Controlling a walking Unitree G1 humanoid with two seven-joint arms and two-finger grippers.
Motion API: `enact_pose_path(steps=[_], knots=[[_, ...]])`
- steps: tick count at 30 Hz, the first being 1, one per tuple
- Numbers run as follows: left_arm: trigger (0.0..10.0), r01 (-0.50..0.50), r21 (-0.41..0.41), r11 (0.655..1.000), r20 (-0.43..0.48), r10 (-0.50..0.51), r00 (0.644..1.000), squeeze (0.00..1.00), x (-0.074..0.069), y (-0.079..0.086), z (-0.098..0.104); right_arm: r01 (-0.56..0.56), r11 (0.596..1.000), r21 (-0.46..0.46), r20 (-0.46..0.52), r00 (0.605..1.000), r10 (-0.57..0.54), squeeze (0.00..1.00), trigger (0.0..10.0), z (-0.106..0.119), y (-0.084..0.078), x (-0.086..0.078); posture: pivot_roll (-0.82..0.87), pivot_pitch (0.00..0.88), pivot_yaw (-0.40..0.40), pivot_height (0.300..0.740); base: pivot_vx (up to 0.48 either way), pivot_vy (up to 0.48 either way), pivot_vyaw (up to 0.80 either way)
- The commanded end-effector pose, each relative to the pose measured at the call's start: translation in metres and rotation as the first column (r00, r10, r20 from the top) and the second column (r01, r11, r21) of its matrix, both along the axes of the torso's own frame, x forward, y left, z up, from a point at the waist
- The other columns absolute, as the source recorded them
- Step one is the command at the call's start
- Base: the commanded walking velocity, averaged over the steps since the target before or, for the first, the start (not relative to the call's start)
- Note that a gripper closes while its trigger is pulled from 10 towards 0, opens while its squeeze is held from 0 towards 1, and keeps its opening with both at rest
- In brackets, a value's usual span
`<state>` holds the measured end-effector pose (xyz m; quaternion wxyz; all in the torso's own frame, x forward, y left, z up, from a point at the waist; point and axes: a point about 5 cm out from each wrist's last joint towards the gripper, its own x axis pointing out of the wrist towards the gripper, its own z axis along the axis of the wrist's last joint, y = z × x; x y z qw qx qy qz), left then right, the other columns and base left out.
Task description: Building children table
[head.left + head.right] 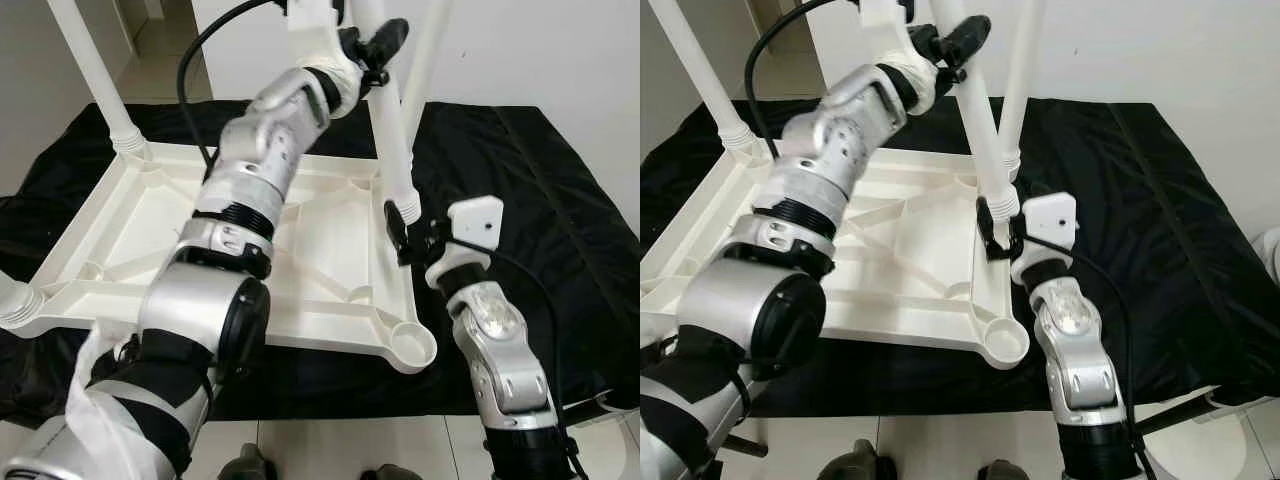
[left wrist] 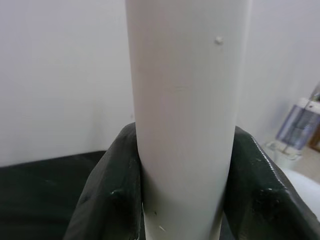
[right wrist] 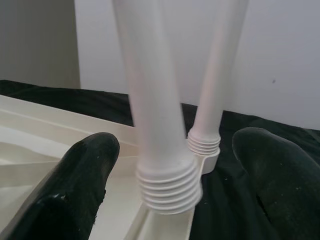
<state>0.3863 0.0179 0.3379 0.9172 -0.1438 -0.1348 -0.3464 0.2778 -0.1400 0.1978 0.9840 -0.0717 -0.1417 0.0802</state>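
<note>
Fitting the last leg (image 1: 392, 140) is the step in hand: the left pincer (image 1: 372, 60) is clamped high on it, its threaded foot hanging over the upturned tabletop's (image 1: 250, 250) right edge. The right pincer (image 1: 402, 230), fingers apart, flanks that foot. Next, I judge: steer it into the empty near-right corner socket (image 1: 410, 342).

Bare corner socket (image 1: 410, 343) beside right gripper (image 1: 401, 238)

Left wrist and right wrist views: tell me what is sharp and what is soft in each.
Left wrist view: the white leg is soft and evenly lit, the fingers gripping it blurred. Right wrist view: the leg's threaded end is fairly sharp; the near fingers are blurred.
</note>
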Motion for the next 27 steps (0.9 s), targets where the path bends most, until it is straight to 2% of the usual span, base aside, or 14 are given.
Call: enact_pose_path(steps=[1, 6, 9, 11, 15, 21, 27], knots=[[10.0, -0.020, 0.030, 0.999, 0.084, 0.017, 0.996, 0.00, -0.008, -0.008, 0.005, 0.068, 0.998, -0.006, -0.033, 0.997, -0.068, 0.00, 10.0, -0.002, -0.005, 0.008, -0.03, 0.004, 0.024, 0.740, 0.000, 0.000, 0.00], [10.0, -0.016, 0.046, 0.999, 0.140, 0.010, 0.990, 0.00, -0.021, -0.023, 0.004, 0.142, 0.990, -0.002, -0.040, 0.989, -0.142, 0.00, 10.0, 0.003, -0.012, 0.018, -0.03, 0.002, 0.022, 0.740, 0.000, 0.000, 0.00], [10.0, -0.012, 0.051, 0.999, 0.149, 0.004, 0.989, 0.00, -0.024, -0.026, 0.004, 0.151, 0.988, -0.008, -0.042, 0.988, -0.152, 0.00, 10.0, 0.004, -0.013, 0.020, -0.03, 0.001, 0.022, 0.740, 0.000, 0.000, 0.00], [10.0, 0.013, 0.057, 0.998, 0.171, -0.023, 0.985, 0.00, -0.031, -0.033, 0.003, 0.167, 0.986, -0.029, -0.042, 0.985, -0.168, 0.00, 10.0, 0.005, -0.016, 0.025, -0.03, 0.000, 0.019, 0.740, 0.000, 0.000, 0.00], [10.0, 0.017, 0.059, 0.998, 0.180, -0.028, 0.983, 0.00, -0.033, -0.036, 0.003, 0.163, 0.986, -0.042, -0.043, 0.985, -0.165, 0.00, 10.0, 0.005, -0.016, 0.027, -0.03, 0.000, 0.018, 0.740, 0.000, 0.000, 0.00], [10.0, 0.034, 0.050, 0.998, 0.218, -0.044, 0.975, 0.00, -0.046, -0.045, 0.006, 0.142, 0.982, -0.124, -0.067, 0.986, -0.151, 0.00, 10.0, 0.005, -0.014, 0.039, -0.03, 0.000, 0.015, 0.740, 0.000, 0.000, 0.00], [10.0, 0.052, 0.047, 0.998, 0.224, -0.062, 0.973, 0.00, -0.052, -0.050, 0.007, 0.133, 0.977, -0.165, -0.074, 0.986, -0.147, 0.00, 10.0, 0.005, -0.014, 0.044, -0.03, 0.000, 0.014, 0.740, 0.000, 0.000, 0.00]])
